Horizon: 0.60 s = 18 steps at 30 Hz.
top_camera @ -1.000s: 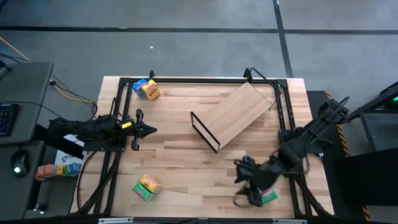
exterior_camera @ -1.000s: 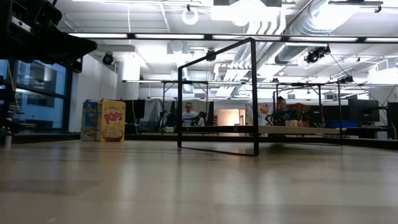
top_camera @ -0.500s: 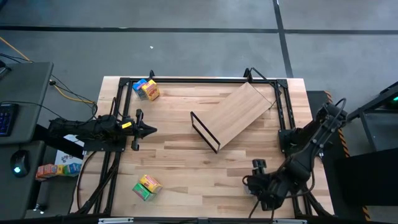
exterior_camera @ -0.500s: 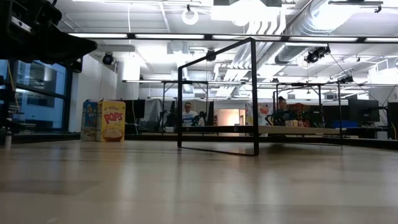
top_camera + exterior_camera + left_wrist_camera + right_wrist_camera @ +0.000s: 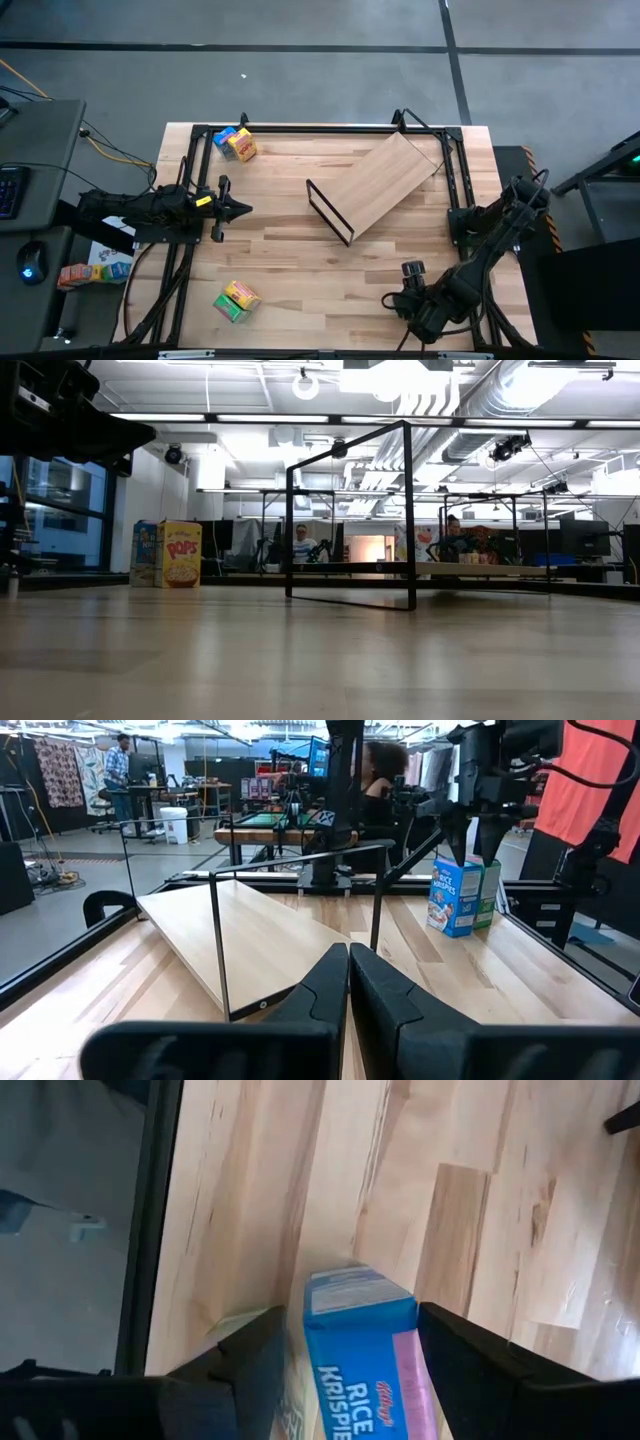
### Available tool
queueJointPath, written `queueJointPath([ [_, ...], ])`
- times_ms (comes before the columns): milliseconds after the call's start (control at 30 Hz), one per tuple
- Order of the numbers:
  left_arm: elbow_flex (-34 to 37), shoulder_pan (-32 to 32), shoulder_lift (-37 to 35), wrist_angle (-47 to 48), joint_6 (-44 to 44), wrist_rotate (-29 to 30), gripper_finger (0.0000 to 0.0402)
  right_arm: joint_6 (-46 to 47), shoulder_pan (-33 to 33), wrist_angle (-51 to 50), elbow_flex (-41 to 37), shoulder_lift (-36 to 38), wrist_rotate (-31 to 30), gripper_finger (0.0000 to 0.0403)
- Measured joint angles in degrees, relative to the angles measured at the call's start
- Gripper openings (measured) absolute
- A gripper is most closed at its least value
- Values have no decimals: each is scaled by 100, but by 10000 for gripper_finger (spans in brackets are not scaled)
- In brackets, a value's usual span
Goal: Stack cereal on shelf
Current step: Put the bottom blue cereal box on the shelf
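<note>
A blue cereal box (image 5: 358, 1342) stands upright on the table near its front right corner, with a green box (image 5: 489, 892) right beside it. My right gripper (image 5: 350, 1318) points down over the blue box, open, one finger on either side of its top; whether they touch it I cannot tell. In the high view the arm (image 5: 455, 285) hides both boxes. The shelf (image 5: 378, 183) lies flat mid-table, its black frame (image 5: 330, 212) at the near-left end. My left gripper (image 5: 238, 208) waits shut at the table's left side.
A blue and a yellow box (image 5: 235, 143) stand at the far left corner, a yellow and a green one (image 5: 235, 300) near the front left. Black rails (image 5: 455, 170) run along the table's sides. Bare wood lies between the shelf and the front edge.
My right gripper has swung toward the table's front right corner and come down, tipping from a slant to nearly straight down over the cereal boxes. The green box that showed beside it in the high view is now hidden under the arm. Its fingers keep the same gap.
</note>
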<state>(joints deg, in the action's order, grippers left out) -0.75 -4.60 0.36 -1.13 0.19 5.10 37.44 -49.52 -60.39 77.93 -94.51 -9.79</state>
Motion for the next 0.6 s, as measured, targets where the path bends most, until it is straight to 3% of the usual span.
queueJointPath([
  [600,0,0,0,0,0,2,8,117,-11,-171,0,1,-17,209],
])
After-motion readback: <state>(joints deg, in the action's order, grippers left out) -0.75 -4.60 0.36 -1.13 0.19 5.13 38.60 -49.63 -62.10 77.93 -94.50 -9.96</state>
